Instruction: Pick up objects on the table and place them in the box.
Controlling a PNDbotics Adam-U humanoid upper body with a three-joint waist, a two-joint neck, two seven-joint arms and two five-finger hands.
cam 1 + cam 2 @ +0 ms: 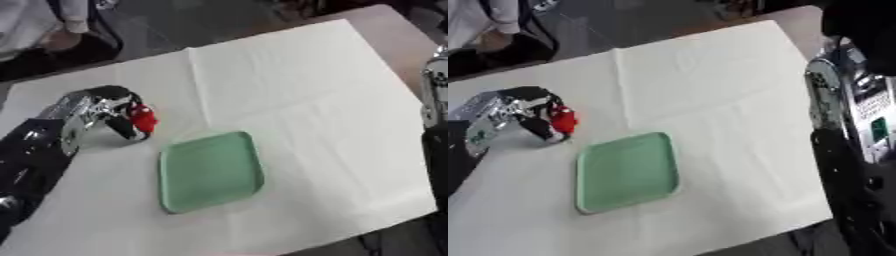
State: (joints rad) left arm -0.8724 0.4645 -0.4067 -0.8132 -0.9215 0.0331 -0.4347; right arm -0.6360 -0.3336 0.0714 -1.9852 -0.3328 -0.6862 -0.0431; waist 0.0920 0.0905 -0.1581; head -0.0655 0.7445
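While my left hand (105, 112) at frame left curls round a small red object (143, 118), just beside the green tray (210, 170), it looks light and rigid; I'd pinch its middle.

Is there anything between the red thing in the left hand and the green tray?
Nothing visible. The left hand holds the red thing just left of the tray, with only bare white cloth between them.

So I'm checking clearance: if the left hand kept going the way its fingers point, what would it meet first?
Probably the cloth-covered table just left of the green tray; the left hand, holding a red object, points downward. Depth is unclear.
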